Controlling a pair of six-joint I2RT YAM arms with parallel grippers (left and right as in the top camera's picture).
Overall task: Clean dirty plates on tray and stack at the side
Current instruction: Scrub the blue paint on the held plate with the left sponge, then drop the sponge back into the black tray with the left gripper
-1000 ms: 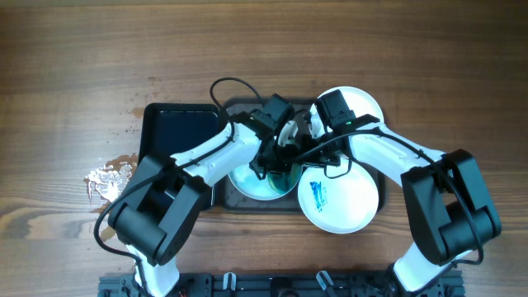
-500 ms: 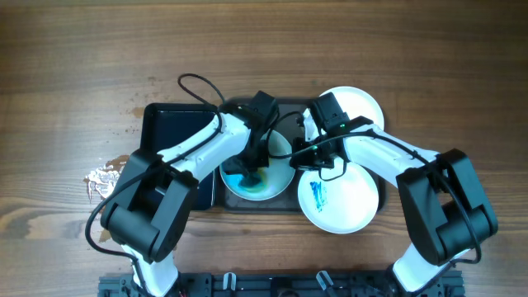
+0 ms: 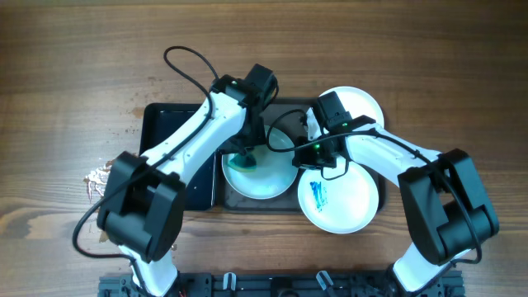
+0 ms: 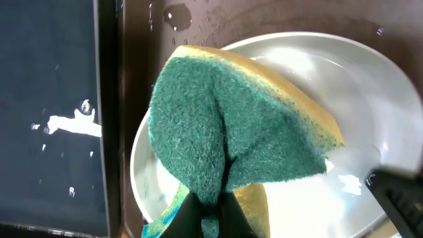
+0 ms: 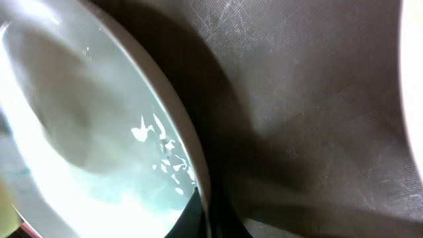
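Plate (image 3: pixel 268 177) in tray (image 3: pixel 272 203), under left gripper (image 3: pixel 248 147): blue smear scrubbed down to a faint teal film. Sponge (image 3: pixel 245 158), pinched in left gripper, swept from centre to the plate's edge. Right gripper (image 3: pixel 304 154) clamped on plate rim, steadying. Probably near ready to stack; smeared plate (image 3: pixel 342 206) beside right gripper likely next.
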